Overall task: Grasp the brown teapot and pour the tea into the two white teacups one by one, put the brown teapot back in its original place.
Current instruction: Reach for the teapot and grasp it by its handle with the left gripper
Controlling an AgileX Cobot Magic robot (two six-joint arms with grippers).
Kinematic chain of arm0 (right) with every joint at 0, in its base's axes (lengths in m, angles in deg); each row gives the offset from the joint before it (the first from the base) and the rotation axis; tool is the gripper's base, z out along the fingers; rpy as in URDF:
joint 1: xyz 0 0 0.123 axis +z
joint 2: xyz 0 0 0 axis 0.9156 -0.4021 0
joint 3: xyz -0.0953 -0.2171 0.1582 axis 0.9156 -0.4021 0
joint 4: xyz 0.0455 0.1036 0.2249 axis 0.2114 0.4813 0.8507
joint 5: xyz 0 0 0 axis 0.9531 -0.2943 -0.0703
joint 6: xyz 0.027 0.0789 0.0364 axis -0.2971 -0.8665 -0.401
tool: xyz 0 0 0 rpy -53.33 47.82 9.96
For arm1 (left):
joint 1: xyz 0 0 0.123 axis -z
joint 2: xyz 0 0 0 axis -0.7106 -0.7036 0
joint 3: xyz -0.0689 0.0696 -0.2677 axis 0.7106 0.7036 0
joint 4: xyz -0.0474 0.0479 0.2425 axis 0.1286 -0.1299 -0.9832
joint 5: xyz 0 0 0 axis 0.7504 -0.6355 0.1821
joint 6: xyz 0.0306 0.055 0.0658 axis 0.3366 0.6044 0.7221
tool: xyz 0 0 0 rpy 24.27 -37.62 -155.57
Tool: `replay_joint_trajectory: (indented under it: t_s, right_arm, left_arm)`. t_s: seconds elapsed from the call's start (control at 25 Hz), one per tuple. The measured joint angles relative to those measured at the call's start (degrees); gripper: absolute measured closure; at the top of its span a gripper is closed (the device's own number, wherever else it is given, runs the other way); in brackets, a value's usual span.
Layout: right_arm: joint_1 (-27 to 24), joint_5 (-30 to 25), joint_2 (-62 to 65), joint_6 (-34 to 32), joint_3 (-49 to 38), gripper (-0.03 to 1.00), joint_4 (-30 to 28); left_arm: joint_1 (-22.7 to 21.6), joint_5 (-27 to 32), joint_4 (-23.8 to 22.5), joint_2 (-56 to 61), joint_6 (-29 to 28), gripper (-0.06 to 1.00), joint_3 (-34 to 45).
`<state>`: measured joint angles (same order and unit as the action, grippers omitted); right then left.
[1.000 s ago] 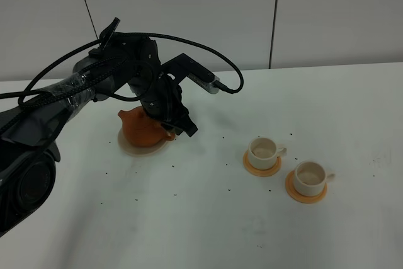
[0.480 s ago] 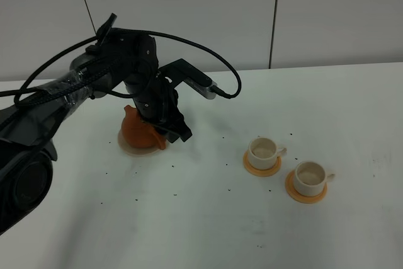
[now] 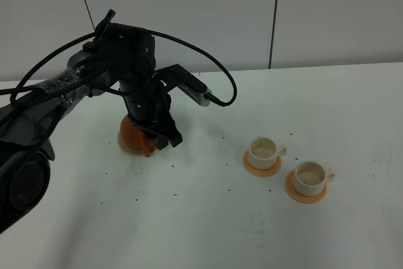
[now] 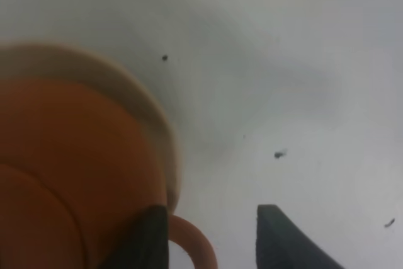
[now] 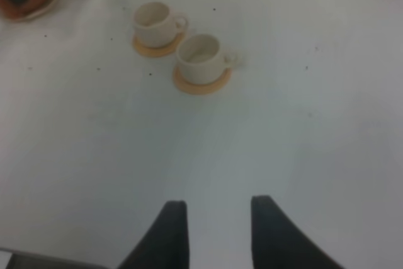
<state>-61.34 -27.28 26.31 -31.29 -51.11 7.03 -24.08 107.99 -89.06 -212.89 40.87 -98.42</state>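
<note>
The brown teapot (image 3: 131, 135) sits on its pale saucer (image 3: 124, 149) at the left, mostly covered by my left arm. My left gripper (image 3: 162, 138) is low at the pot's right side. Up close, my left gripper (image 4: 214, 239) stands open astride the loop handle (image 4: 196, 245): one finger (image 4: 148, 239) lies against the teapot (image 4: 69, 155), the other (image 4: 283, 239) is off the handle. The two white teacups (image 3: 263, 150) (image 3: 310, 176) stand on orange coasters at the right, pale inside; the tea is out of view. My right gripper (image 5: 217, 225) hangs open over bare table, teacups (image 5: 154, 19) (image 5: 201, 55) ahead of it.
The white table (image 3: 208, 218) carries scattered dark specks. Orange coasters (image 3: 259, 169) (image 3: 302, 196) lie under the cups. A black cable (image 3: 214, 70) loops from the left arm over the teapot area. A grey panelled wall stands behind the table.
My left arm has swung left over the teapot, hiding more of it. The gripper has moved toward the handle. The cups have not moved.
</note>
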Motion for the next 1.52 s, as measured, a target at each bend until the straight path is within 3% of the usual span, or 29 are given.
replay_joint_trajectory:
  t_s: [1.04, 1.36, 1.52]
  right_arm:
    - [0.0, 0.0, 0.0, 0.0, 0.0, 0.73, 0.0]
    - [0.0, 0.0, 0.0, 0.0, 0.0, 0.73, 0.0]
    - [0.0, 0.0, 0.0, 0.0, 0.0, 0.73, 0.0]
  left_arm:
    - [-3.94, 1.78, -1.38, 0.0, 0.06, 0.55, 0.0]
    - [-3.96, 1.78, 1.23, 0.0, 0.29, 0.55, 0.0]
    - [-4.01, 1.78, 4.77, 0.0, 0.29, 0.55, 0.0]
